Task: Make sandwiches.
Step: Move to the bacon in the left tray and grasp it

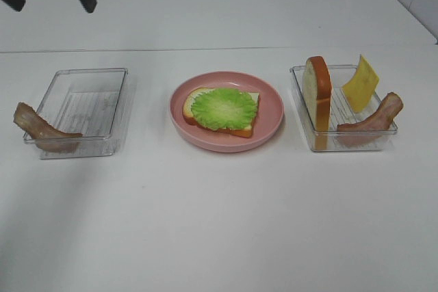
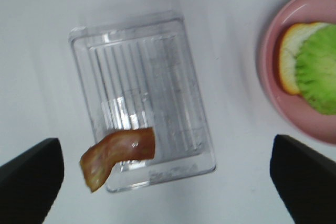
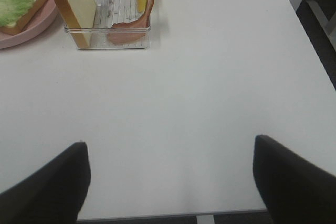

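One white bread slice [image 1: 192, 104] with an orange-brown crust lies flat at the centre of the high view, and a green lettuce leaf [image 1: 223, 107] covers most of its top. Both rest on a pink plate [image 1: 274, 115]. To the right of the plate stands the right tray [image 1: 345, 143], clear plastic. In it the second bread slice [image 1: 318, 92] stands upright on its edge along the tray's left side. The yellow cheese square [image 1: 361, 84] leans upright at the tray's upper right corner. The right bacon strip [image 1: 373, 121] lies along its lower right, with one end rising over the right wall. At the left of the frame sits the left tray [image 1: 87, 100], also clear. The left bacon strip [image 1: 41, 128] hangs across its lower left corner, one end inside and the other hanging outside the wall. All of it sits on the white desk [image 1: 219, 223]. The left jaws stand wide apart and hold nothing; their dark fingers [image 2: 29, 182] frame the left tray in the left wrist view. The right jaws are also spread wide and empty, and their fingers [image 3: 47, 184] are over bare desk, well apart from the right tray.
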